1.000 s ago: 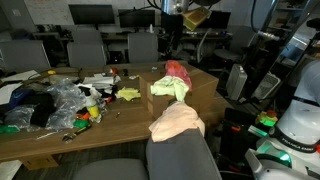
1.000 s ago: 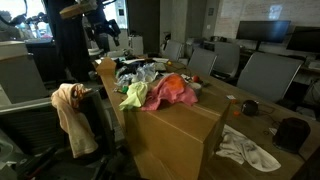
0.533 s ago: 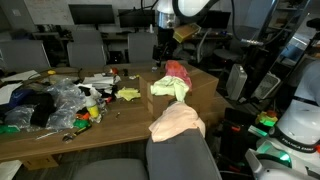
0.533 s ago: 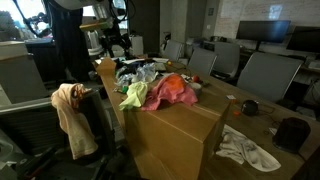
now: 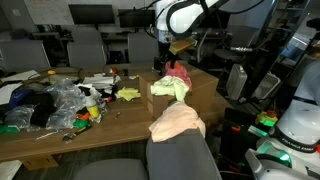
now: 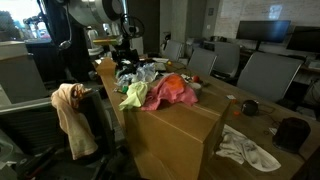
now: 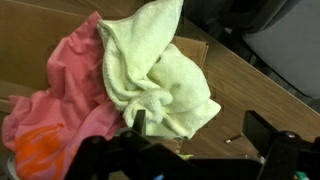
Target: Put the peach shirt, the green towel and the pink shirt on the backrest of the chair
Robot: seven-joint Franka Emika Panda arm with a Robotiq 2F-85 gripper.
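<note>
Pincer [image 5: 168, 62] spread wide, empty, above the green towel [image 7: 165, 80], which is heaped against the pink shirt [image 7: 55, 115] on the cardboard box. Peach shirt [image 5: 176, 121] drapes the chair [image 5: 182, 160] backrest. Risk: I pinch both cloths together and drag the pink one off.

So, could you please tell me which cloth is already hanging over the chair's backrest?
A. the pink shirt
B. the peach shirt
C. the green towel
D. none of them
B: the peach shirt is draped over the backrest top of the chair, while the green towel and the pink shirt lie together on the table.
</note>
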